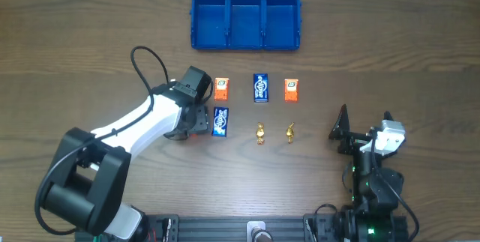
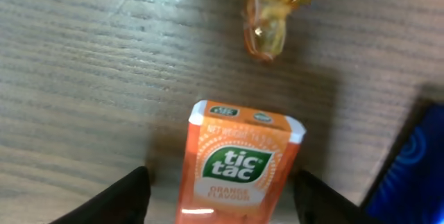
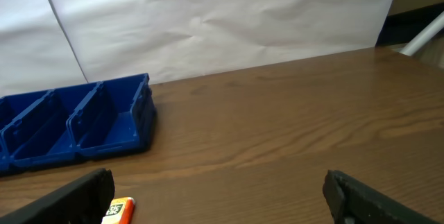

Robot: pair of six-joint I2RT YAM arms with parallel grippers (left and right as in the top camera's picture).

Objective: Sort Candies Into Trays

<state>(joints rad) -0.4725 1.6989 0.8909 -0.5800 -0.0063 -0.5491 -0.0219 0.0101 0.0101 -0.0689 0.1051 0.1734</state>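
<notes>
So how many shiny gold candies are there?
3, all on the table: one gold candy in the middle, a second gold candy just right of it. One is hidden from the top view under the left arm.

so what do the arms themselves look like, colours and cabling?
Left arm: white link, black joints, black cable looping above it. Right arm: mostly black, pale camera block at the wrist, green light at its base. Both have dark fingers.

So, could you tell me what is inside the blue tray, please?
All three compartments of the blue tray look empty from above; its walls hide most floor in the right wrist view.
</notes>
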